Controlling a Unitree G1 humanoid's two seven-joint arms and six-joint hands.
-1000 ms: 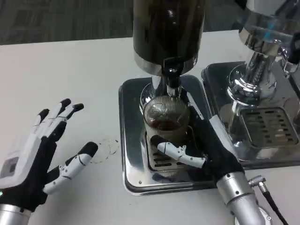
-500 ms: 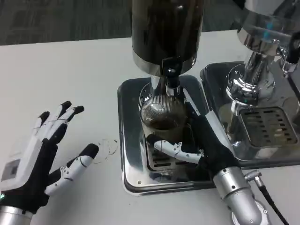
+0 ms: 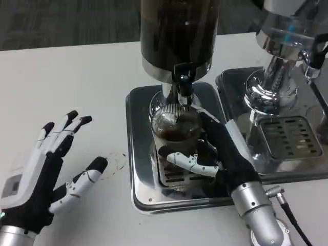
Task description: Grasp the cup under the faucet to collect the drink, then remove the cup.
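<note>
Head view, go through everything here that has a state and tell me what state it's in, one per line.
Cup: upright under the faucet, partly filled with dark drink.
Faucet: right above the cup; flow too hard to make out.
Right robot hand: wrapped around the cup.
Left robot hand: fingers spread, holding nothing.
Drip tray: on the table, under the cup.

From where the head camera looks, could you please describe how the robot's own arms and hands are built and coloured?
Each forearm is a silver metal cylinder. The left hand has a white back with a small grey square marking, black palm fabric, and fingers in white segments with black tips. The right hand looks mostly black, with a white strip along its edge. A thin black cable with a silver plug leaves the right wrist.
</note>
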